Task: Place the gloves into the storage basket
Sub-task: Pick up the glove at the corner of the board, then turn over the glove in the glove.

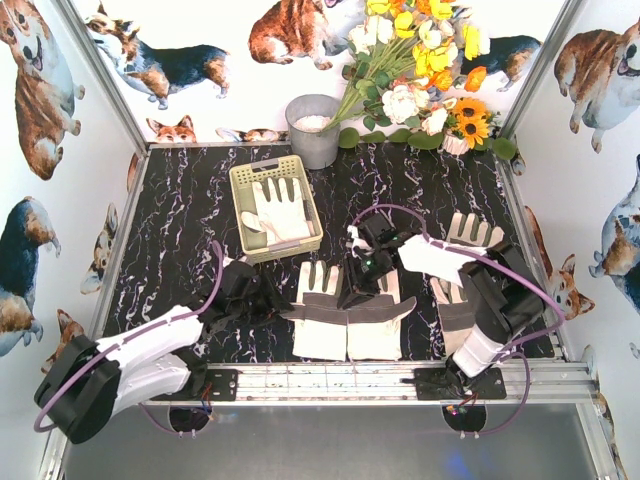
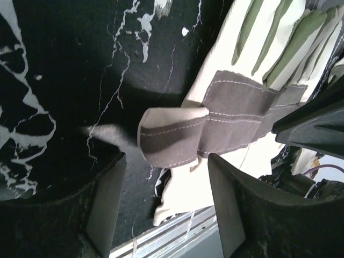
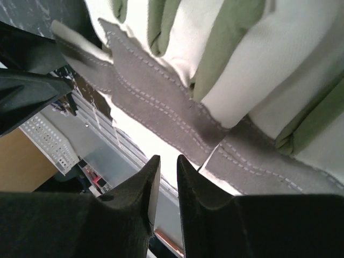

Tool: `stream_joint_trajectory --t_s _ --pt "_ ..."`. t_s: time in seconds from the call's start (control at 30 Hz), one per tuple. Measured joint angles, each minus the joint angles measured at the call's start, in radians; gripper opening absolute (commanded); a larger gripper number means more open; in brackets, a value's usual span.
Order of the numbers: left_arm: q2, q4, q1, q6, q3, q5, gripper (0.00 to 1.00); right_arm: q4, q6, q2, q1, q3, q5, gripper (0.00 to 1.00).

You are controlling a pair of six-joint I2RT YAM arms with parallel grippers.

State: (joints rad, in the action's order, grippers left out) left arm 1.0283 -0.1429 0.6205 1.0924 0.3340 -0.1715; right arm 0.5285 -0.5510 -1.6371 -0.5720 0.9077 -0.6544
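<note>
Between left end effector (image 2: 166, 161) jaws, glove (image 2: 252, 102) thumb

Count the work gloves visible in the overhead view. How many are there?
5 gloves: one in the basket, two side by side at front centre, two on the right, partly under the right arm. Others may be hidden beneath.

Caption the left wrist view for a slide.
Left gripper, jaws open, hovers over the grey-patched thumb of a cream-white fabric work glove on the black marble-patterned table.
</note>
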Motion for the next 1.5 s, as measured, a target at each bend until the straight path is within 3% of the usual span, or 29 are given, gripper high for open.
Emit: stream_joint_trajectory --t_s 0.13,0.3,0.47,0.53,0.67,0.83,0.97,1.03,1.1,1.33,1.5 --pt "0.069 0.084 -0.014 0.007 -0.005 -0.019 0.51 -0.01 0.008 -0.045 0.0 0.014 0.022 0.22" --pt "0.138 0.165 -0.026 -0.005 -0.002 -0.042 0.36 -0.034 0.028 -0.089 0.0 0.031 0.054 0.22" --pt "0.171 0.146 -0.027 -0.05 0.018 -0.042 0.07 -0.066 0.03 -0.148 0.0 0.057 0.052 0.22" --pt "0.167 0.105 -0.027 -0.072 0.036 -0.034 0.0 -0.076 0.028 -0.166 0.0 0.065 0.044 0.22" --pt "0.119 0.021 -0.027 -0.106 0.08 -0.007 0.0 -0.087 0.028 -0.171 0.0 0.084 0.04 0.25" --pt "0.016 -0.027 -0.027 -0.109 0.115 0.001 0.0 -0.072 0.04 -0.137 0.0 0.106 0.075 0.4" --pt "-0.018 -0.06 -0.027 -0.105 0.158 0.002 0.0 -0.029 0.058 -0.005 0.0 0.124 0.13 0.6" --pt "-0.019 -0.072 -0.026 -0.099 0.181 0.002 0.0 -0.023 0.061 0.088 -0.001 0.127 0.162 0.78" --pt "-0.017 -0.079 -0.019 -0.089 0.207 0.005 0.0 -0.018 0.063 0.184 -0.008 0.127 0.2 0.85" --pt "0.033 -0.052 0.032 -0.014 0.306 0.051 0.0 0.01 0.094 0.472 -0.078 0.087 0.333 0.85" --pt "0.114 -0.024 0.106 0.037 0.377 0.104 0.0 0.09 0.097 0.507 -0.12 0.055 0.439 0.8"
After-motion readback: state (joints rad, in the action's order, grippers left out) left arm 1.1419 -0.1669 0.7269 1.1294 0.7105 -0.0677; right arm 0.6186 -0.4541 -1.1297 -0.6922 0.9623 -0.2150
